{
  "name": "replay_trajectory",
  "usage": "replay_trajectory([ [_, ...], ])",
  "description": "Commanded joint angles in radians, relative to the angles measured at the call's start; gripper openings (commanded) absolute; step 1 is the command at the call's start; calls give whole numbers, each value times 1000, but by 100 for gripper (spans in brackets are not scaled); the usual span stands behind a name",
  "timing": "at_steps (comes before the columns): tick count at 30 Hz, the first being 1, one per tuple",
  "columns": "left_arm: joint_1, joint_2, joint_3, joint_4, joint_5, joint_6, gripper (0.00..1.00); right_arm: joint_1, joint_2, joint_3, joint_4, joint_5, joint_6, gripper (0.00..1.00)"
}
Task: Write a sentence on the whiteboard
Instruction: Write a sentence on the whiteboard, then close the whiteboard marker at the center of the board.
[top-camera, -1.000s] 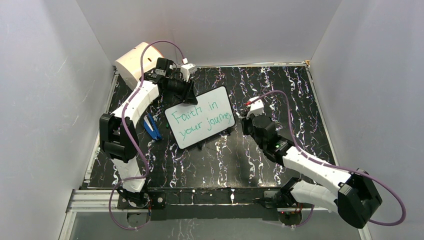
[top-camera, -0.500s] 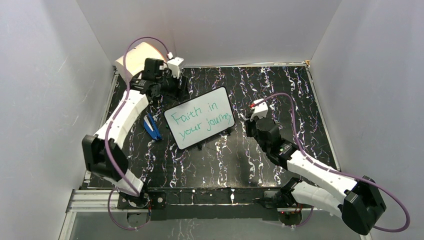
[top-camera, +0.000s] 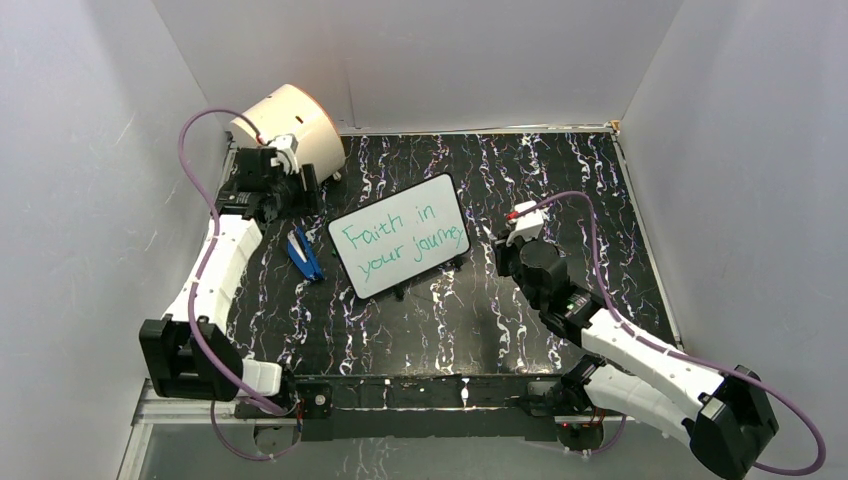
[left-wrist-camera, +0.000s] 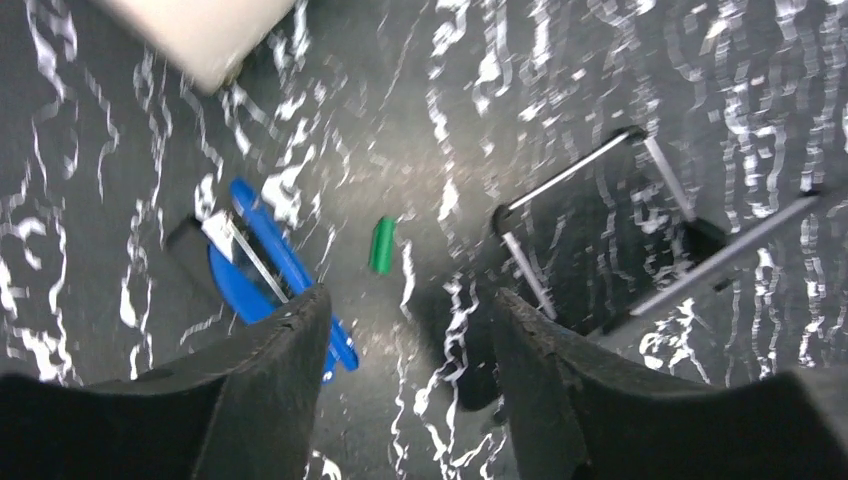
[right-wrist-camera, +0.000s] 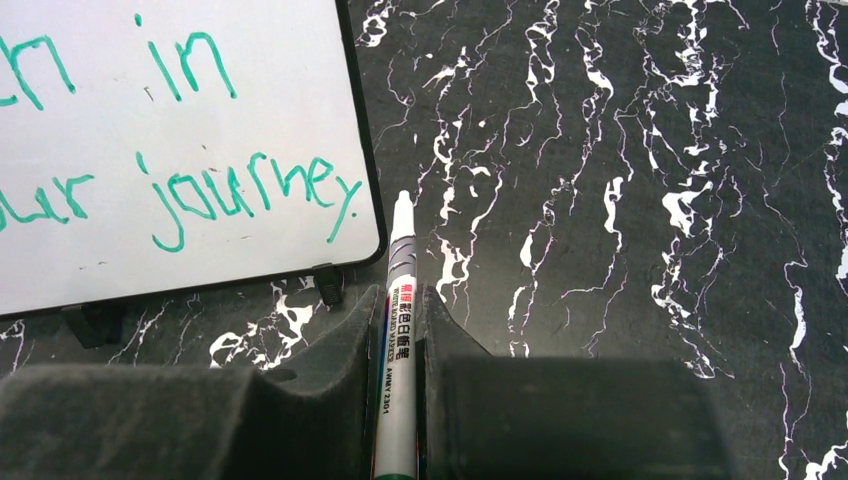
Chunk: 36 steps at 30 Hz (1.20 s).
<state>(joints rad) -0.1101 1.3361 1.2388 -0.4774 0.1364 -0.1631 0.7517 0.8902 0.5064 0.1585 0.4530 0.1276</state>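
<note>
**Task item.** The whiteboard (top-camera: 447, 203) stands at the centre of the top view on the black marbled table (top-camera: 560, 180), resting on short black feet (right-wrist-camera: 327, 285). The sentence (top-camera: 402, 240) is written in green on two slanted lines and reads "Faith in your journey."

**Right gripper.** The right gripper (right-wrist-camera: 398, 295) is at the right of the board in the top view. Its fingers are closed tight on a white marker (right-wrist-camera: 401, 240). In the right wrist view the marker points up the frame. Its uncapped tip is just beside the board's lower right corner and does not touch the frame.

**Left gripper.** The left gripper (left-wrist-camera: 405, 298) is in the upper left of the top view, just beside a cream drum (top-camera: 295, 125). Its fingers are spread apart and hold nothing.

**Surrounding items.**
- A blue tool (left-wrist-camera: 265, 265) lies flat on the table just beside the board's left corner. In the left wrist view it is at the left fingertip.
- A short green cylinder (left-wrist-camera: 381, 245) lies on the table near the blue tool, at the centre of the left wrist view. That view is blurred.
- A purple cable (top-camera: 195, 150) loops above the left arm, in the upper left of the top view.
</note>
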Motion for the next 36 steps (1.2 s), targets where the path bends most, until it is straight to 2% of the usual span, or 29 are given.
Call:
replay_trajectory([
  [1,42,17,-56,-27,9,-49,53,-6,-31,0,56,8,-9,0],
  [6,43,121,-80,-35,35,-41,37,-5,-41,-4,55,7,-10,0],
  [17,42,293,-102,7,47,-44,29,-7,-51,-3,50,5,-13,0],
  [36,-31,434,-66,47,-22,-46,33,-8,-24,-2,60,-3,-11,0],
])
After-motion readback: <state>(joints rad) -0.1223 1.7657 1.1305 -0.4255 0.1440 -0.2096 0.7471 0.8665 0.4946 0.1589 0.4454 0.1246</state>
